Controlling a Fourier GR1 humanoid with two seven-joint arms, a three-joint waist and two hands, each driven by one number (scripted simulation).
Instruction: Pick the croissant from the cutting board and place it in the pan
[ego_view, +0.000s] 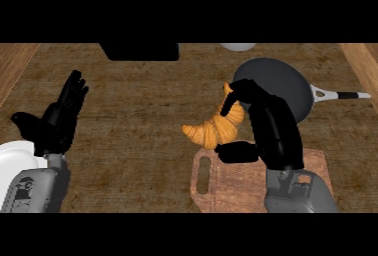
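The golden croissant (215, 129) hangs above the counter between the cutting board and the pan, held by my right hand (269, 125), whose fingers curl over its upper tip while the thumb sits below it. The dark grey pan (284, 82) lies just beyond the hand at the upper right, its white and black handle (341, 95) pointing right. The brown wooden cutting board (221, 185) lies under my right forearm at the bottom, with nothing visible on it. My left hand (59, 120) rests open at the left, fingers up.
A white plate (16, 160) shows at the left edge beside my left forearm. A black box-like object (140, 51) sits at the back of the counter, and a pale rounded object (238, 46) peeks in at the top.
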